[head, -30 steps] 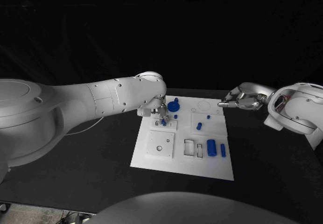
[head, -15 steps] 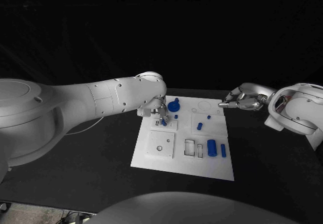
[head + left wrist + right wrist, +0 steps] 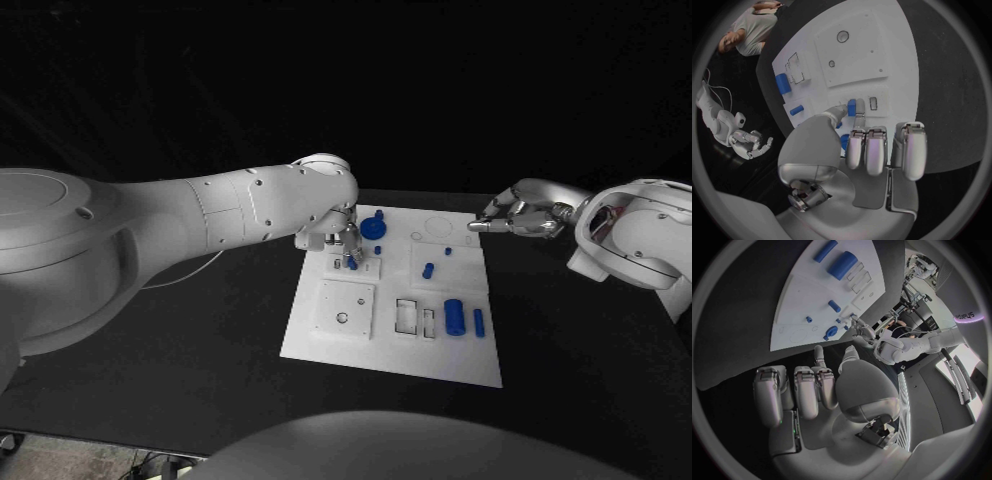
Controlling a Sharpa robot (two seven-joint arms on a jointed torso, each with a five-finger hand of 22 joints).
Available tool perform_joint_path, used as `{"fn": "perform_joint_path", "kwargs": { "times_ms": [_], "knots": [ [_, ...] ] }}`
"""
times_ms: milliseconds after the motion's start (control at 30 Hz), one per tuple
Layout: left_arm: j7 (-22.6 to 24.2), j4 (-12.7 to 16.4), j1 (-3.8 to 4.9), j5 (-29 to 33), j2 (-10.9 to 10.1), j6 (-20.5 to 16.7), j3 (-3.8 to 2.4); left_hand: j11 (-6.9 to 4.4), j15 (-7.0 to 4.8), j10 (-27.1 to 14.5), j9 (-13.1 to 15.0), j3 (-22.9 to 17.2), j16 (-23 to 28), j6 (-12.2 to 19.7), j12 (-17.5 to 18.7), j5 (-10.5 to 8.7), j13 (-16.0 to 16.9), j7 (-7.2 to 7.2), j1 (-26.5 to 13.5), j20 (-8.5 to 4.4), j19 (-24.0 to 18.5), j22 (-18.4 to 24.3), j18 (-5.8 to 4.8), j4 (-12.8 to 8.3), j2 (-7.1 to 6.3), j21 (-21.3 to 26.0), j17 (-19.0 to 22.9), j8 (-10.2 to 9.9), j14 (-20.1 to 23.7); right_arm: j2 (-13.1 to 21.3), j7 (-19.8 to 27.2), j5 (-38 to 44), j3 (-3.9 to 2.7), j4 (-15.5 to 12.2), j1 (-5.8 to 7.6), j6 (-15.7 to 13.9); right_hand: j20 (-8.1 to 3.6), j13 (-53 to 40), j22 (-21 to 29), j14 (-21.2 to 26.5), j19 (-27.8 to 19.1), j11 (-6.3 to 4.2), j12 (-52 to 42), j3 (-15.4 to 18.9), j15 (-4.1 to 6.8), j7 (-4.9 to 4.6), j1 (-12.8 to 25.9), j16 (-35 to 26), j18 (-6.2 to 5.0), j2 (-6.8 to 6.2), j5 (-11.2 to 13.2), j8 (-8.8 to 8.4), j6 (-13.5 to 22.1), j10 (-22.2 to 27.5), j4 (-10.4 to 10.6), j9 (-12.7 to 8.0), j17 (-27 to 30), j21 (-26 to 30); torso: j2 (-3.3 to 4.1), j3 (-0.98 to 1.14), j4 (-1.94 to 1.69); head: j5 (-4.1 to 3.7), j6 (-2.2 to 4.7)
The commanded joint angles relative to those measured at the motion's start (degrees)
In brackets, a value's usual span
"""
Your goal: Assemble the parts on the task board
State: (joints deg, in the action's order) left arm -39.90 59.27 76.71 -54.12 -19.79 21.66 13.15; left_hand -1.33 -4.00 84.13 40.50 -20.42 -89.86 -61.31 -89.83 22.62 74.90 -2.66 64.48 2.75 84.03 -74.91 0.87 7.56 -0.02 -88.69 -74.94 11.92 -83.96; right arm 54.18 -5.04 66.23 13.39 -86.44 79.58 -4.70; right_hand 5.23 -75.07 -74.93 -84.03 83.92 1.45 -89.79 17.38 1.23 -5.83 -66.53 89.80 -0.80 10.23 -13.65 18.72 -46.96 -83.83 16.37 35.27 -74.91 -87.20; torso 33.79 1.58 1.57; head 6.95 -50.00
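Note:
The white task board (image 3: 335, 335) lies in the middle of the black table. My left hand (image 3: 335, 238) hovers over the board's far left part and pinches a small blue part (image 3: 351, 263) between thumb and a finger; the pinched small blue part (image 3: 851, 106) sits right beside a small rectangular slot (image 3: 872, 103). A round blue knob (image 3: 372, 228) stands just beyond that hand. Short blue pegs (image 3: 428, 269) stand mid-board. A thick blue cylinder (image 3: 453, 316) and a thin blue bar (image 3: 477, 321) lie at the right side. My right hand (image 3: 519, 216) hangs off the far right corner, holding nothing.
A square plate with a round hole (image 3: 343, 306) and two empty rectangular slots (image 3: 415, 318) occupy the board's near half. From the right wrist I see the board (image 3: 811, 300) ahead of my right hand (image 3: 817, 385), with my left hand (image 3: 861, 332) at its far side. Black table surrounds the board.

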Motion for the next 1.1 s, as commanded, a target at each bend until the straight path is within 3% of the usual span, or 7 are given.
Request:
{"fn": "perform_joint_path", "kwargs": {
  "times_ms": [33,367,1100],
  "knots": [
    [0.4,0.0,-0.05,-0.5,0.2,0.3,-0.02,-0.05,-0.06,5.9,0.1,-0.4,-0.1,0.0,-0.2,0.19,15.1,0.00,0.0,-0.41,4.4,-12.8,-0.22,0.1,0.13,0.4,-15.1,-0.2,-6.0,0.0,-0.3,0.2,0.01,0.0,-0.04,1.1,0.24,-14.9,-13.6,-6.0,2.5,0.03,-0.2,0.3,-0.15,-0.14,-0.8,0.2,-0.31,0.02,-0.3,-0.24,0.4,-6.2,-0.1,-0.1,-15.1,0.4,0.01,-0.01,0.01,-0.08,0.00],
    [0.4,-0.3,-0.21,-0.6,0.6,0.4,-0.02,-0.05,-0.06,5.9,0.1,-0.5,-0.1,0.0,-0.2,0.18,15.1,0.00,0.0,-0.41,4.4,-12.7,-0.19,0.1,0.13,0.5,-15.1,-0.2,-6.0,0.0,-0.3,0.2,0.01,-0.1,-0.04,1.2,0.24,-14.9,-13.6,-6.0,2.5,0.03,-0.2,0.3,-0.15,-0.14,-0.8,0.2,-0.32,0.03,-0.3,-0.29,0.5,-6.2,-0.1,-0.1,-15.1,0.4,-0.01,0.01,-0.02,-0.10,0.00],
    [0.2,-0.7,-0.78,-2.6,0.7,1.5,-0.02,0.20,0.14,5.9,0.2,-0.8,-0.1,0.4,-0.2,-3.44,15.1,-0.28,-0.8,-0.23,4.1,-12.3,-0.07,-0.2,-0.31,0.9,-15.1,-1.1,-6.0,0.2,-0.4,0.1,0.01,-0.2,-0.04,1.6,0.24,-14.9,-13.5,-6.0,2.4,0.03,-0.2,0.4,-0.15,-0.14,-0.9,0.2,-0.35,0.04,-0.3,-0.38,0.5,-6.2,-0.1,-0.1,-15.1,0.5,0.01,-0.03,-0.04,0.04,0.00]
  ]
}}
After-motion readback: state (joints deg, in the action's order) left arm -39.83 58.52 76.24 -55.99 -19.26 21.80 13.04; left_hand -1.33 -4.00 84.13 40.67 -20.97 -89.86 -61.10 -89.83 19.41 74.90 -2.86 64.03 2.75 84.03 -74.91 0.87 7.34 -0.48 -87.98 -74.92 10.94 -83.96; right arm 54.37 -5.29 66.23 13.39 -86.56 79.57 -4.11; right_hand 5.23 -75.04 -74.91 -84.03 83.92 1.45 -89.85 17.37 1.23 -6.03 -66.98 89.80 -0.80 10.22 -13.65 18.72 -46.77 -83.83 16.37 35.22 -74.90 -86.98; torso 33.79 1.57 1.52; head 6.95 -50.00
